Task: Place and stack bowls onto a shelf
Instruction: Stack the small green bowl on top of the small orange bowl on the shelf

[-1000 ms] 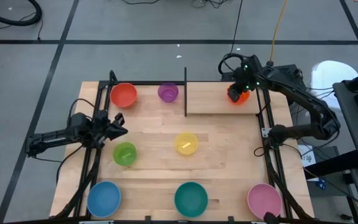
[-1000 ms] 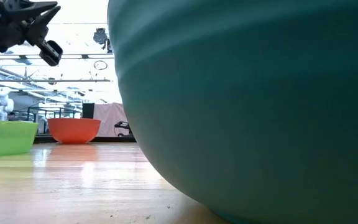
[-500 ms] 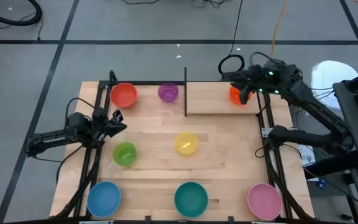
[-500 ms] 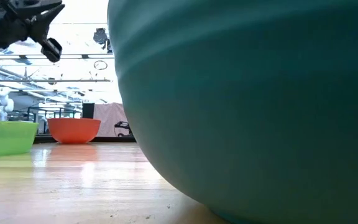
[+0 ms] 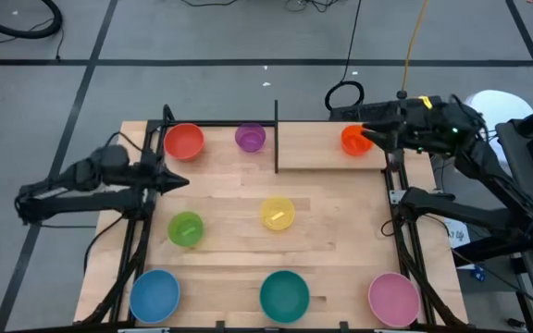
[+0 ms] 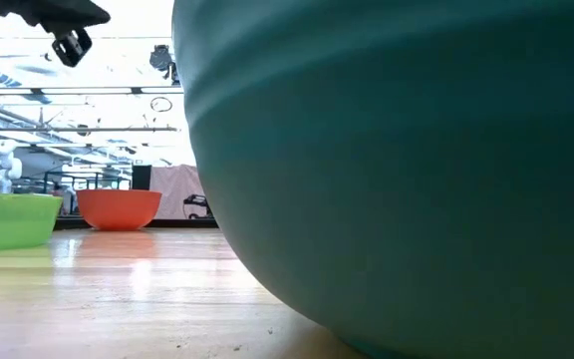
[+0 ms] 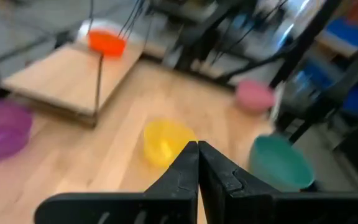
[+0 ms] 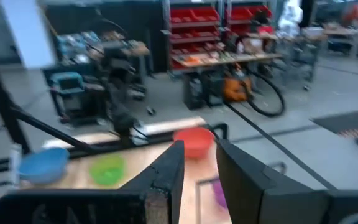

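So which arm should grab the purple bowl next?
Probably the left. The left gripper, shut and empty, hovers between the red and green bowls; the right gripper is beside the orange bowl on the shelf, past the black post.

Evenly lit from overhead in the high view, with only faint shadows on the tabletop [image 5: 239, 240]. Backlit by bright ceiling glare in the low view, the teal bowl [image 6: 397, 170] looming soft and out of focus. Motion-blurred throughout both wrist views, background smeared.
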You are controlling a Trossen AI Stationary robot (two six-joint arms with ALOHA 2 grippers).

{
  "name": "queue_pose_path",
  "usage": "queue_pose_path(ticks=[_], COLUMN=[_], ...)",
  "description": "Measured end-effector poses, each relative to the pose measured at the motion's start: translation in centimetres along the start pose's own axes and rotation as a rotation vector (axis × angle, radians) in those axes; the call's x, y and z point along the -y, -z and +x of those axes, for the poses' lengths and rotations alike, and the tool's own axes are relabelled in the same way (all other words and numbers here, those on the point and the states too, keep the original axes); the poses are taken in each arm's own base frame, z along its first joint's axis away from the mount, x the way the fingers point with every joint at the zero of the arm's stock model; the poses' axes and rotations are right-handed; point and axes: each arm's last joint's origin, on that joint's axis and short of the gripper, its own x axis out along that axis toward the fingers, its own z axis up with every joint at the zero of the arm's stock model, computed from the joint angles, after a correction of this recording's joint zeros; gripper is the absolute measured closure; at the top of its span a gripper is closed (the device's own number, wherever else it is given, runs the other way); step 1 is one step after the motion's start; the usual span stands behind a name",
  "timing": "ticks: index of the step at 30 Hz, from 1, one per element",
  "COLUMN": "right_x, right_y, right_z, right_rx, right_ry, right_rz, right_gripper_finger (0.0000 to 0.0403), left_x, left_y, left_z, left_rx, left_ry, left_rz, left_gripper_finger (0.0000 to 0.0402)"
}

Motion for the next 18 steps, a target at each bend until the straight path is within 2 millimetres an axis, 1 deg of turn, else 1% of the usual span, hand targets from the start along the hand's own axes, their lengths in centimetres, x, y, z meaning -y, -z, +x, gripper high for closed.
queue_pose_path(ticks=[3,7,9,14,18], right_x=[-0.5,-0.9,-1.0,-1.1,-1.3], right_y=[-0.3,-0.4,-0.4,-0.5,-0.5], right_z=[-0.6,-1.2,-1.4,-1.7,-1.8], right_rx=[0.03,0.052,0.058,0.068,0.066], right_ry=[-0.052,-0.103,-0.107,-0.114,-0.161], right_rz=[-0.008,-0.022,-0.039,-0.062,-0.066], right_gripper_finger=[0.0316,0.0316,0.0316,0.0316,0.0316], left_x=[0.2,0.0,-0.1,-0.3,-0.3], left_y=[-1.4,-1.8,-1.7,-1.3,-0.7], left_z=[0.7,2.5,3.6,6.0,7.7], left_rx=[-0.12,-0.257,-0.311,-0.461,-0.546], left_ry=[-0.039,-0.074,-0.067,-0.02,-0.036], left_rz=[-0.079,-0.317,-0.418,-0.585,-0.613], left_gripper_finger=[0.0396,0.0388,0.038,0.0351,0.0318])
